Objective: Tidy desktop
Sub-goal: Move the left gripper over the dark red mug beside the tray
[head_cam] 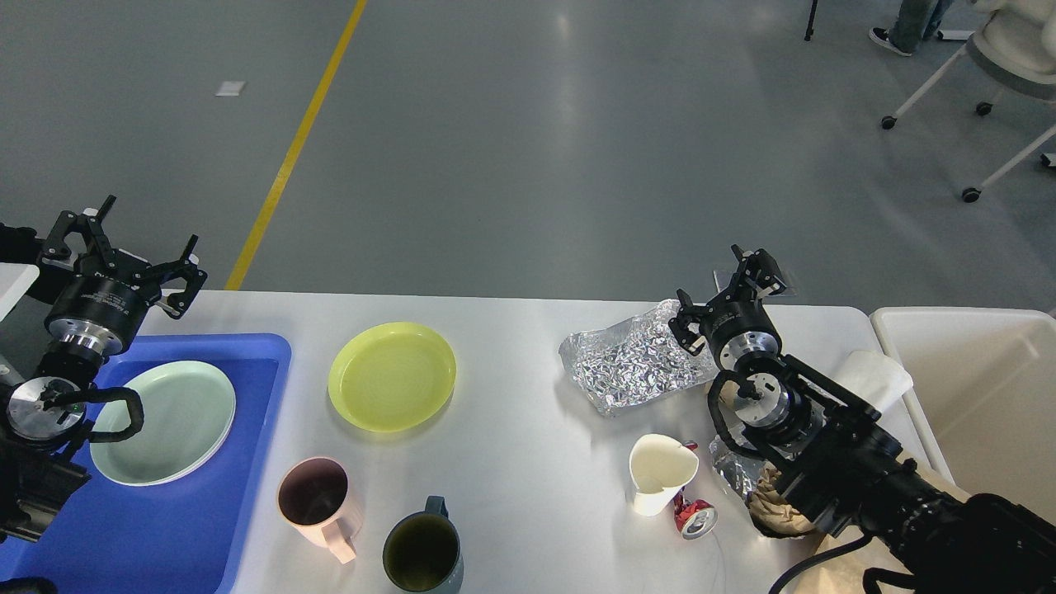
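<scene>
The desktop (528,355) is a wide white-grey tabletop. On it lie a yellow-green plate (392,375), a pink mug (318,499), a dark green mug (422,554), a crumpled foil sheet (631,367), a crushed white paper cup (660,474) and a squashed red can (695,518). My left gripper (132,243) hangs open above the far corner of a blue tray (173,536), holding nothing. My right gripper (726,285) stands open just past the foil's far right edge, empty.
The blue tray holds a pale green plate (165,421). A cream-white tub (982,388) stands off the table's right end, with a white napkin (874,375) near it. Brown crumpled paper (780,511) lies under my right arm. A wheeled chair (990,74) stands far right.
</scene>
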{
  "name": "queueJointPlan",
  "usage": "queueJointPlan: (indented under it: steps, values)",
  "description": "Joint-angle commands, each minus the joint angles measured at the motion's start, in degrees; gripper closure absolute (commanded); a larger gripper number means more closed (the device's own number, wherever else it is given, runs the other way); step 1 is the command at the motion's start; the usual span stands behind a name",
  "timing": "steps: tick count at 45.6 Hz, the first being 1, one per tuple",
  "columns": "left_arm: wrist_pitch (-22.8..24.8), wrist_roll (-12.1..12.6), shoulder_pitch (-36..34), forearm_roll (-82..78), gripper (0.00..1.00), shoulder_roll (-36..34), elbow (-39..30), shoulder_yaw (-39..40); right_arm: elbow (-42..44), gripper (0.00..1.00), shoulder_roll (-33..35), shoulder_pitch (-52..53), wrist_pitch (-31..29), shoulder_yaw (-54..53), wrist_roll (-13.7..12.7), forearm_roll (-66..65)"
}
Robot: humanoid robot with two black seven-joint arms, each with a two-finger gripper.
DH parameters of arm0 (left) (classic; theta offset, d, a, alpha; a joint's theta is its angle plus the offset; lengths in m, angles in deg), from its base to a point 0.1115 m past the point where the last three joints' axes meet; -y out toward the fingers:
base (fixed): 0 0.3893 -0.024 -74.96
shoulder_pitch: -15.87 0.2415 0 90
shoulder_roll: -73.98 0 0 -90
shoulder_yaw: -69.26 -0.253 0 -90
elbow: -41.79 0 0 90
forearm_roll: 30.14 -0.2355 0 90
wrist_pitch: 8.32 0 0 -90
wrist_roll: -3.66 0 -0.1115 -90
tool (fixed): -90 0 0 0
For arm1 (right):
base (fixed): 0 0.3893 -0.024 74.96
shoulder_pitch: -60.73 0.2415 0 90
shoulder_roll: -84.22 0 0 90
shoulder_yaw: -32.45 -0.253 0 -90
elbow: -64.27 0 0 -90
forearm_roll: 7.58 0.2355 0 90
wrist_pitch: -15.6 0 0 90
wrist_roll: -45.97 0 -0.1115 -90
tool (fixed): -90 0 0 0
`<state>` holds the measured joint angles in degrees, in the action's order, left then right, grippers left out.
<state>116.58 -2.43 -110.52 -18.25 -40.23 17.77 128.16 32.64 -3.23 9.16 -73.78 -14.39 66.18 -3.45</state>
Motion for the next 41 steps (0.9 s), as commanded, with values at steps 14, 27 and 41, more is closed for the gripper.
queueJointPlan:
  steps: [14, 27, 41]
  values:
    - [-0.1, 0.0, 0.4, -0.2, 0.04, 0.2, -0.1, -0.1, 0.1, 0.00, 0.0, 0.0, 0.0, 0.0, 0.0, 0.0]
    - [0.1, 0.4, 0.2, -0.3, 0.04, 0.2, -0.1, -0.1, 0.1, 0.00, 0.0, 0.0, 0.0, 0.0, 0.0, 0.0]
    - [1.9, 0.5, 0.2, -0.4, 0.04, -8.4, -0.2, -2.3, 0.2, 0.00, 0.0, 0.0, 0.0, 0.0, 0.0, 0.0]
